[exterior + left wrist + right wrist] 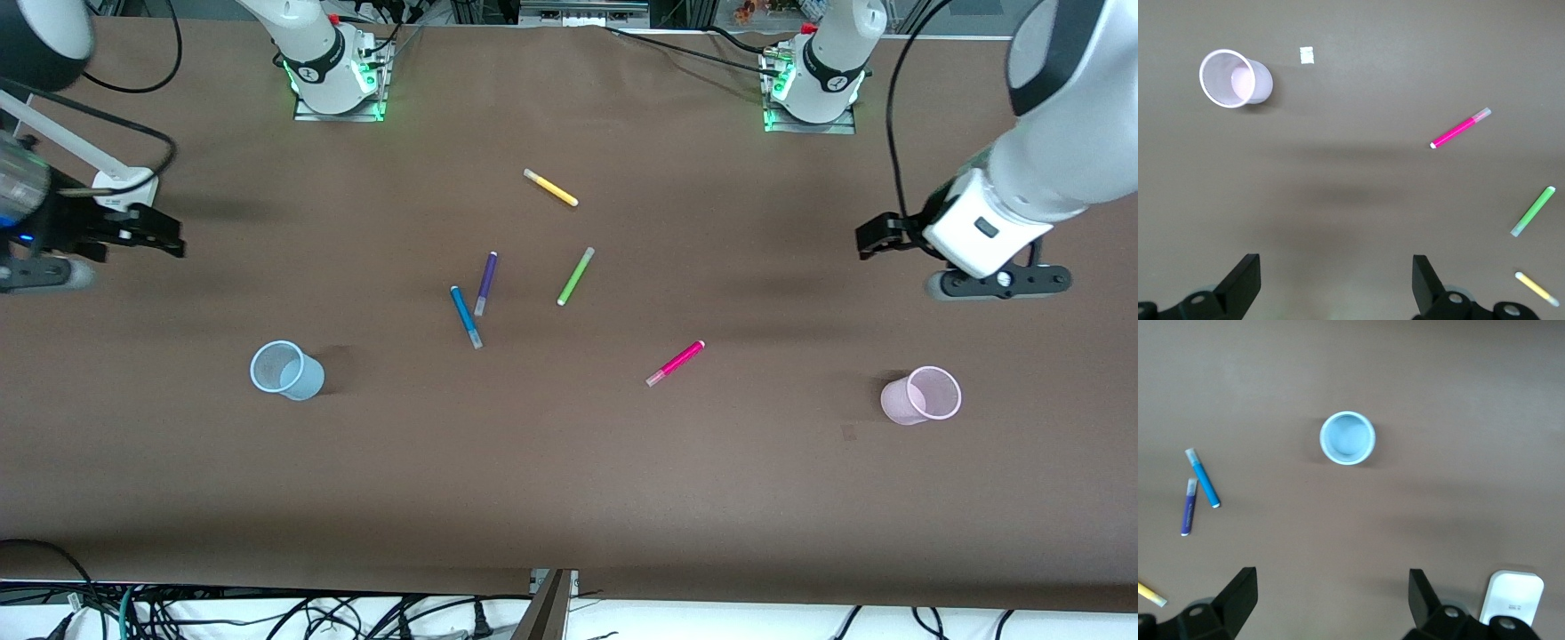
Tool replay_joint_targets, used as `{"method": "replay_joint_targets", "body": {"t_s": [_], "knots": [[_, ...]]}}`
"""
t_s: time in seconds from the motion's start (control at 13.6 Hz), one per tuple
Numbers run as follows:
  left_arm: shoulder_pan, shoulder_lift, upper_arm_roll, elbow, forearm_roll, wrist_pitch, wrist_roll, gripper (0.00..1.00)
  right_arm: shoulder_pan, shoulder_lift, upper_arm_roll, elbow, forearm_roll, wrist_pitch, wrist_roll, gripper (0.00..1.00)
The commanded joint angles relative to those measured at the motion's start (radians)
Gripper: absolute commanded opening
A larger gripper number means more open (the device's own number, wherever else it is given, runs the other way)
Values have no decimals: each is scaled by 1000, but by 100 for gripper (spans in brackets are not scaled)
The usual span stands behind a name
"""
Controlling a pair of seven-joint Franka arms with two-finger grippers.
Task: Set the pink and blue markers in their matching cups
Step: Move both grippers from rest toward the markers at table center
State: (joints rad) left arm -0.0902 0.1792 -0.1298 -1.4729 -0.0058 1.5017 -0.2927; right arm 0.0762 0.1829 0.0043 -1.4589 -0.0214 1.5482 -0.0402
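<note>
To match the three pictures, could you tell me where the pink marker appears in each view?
Front view: pink marker on the table, between the two cups.
Left wrist view: pink marker, apart from the pink cup.
Right wrist view: not in it.
Shared landmark: green marker.

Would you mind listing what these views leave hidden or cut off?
- Right gripper: front view, its arm cut by the frame edge.
- Yellow marker: right wrist view, cut by the edge.
- White block: right wrist view, partly hidden by the gripper, purpose unclear.
- Pale scrap near the pink cup: too small to identify.
</note>
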Motion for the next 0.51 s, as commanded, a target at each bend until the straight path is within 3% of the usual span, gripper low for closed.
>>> {"method": "replay_joint_targets", "body": {"t_s": [0.0,0.44], "knots": [[-66,20,9,26,-13,17,-58,100,55,39,-1,19,-3,1,3,100],[-171,169,9,25,1,195,-83,100,171,150,-1,22,20,25,10,100]]}}
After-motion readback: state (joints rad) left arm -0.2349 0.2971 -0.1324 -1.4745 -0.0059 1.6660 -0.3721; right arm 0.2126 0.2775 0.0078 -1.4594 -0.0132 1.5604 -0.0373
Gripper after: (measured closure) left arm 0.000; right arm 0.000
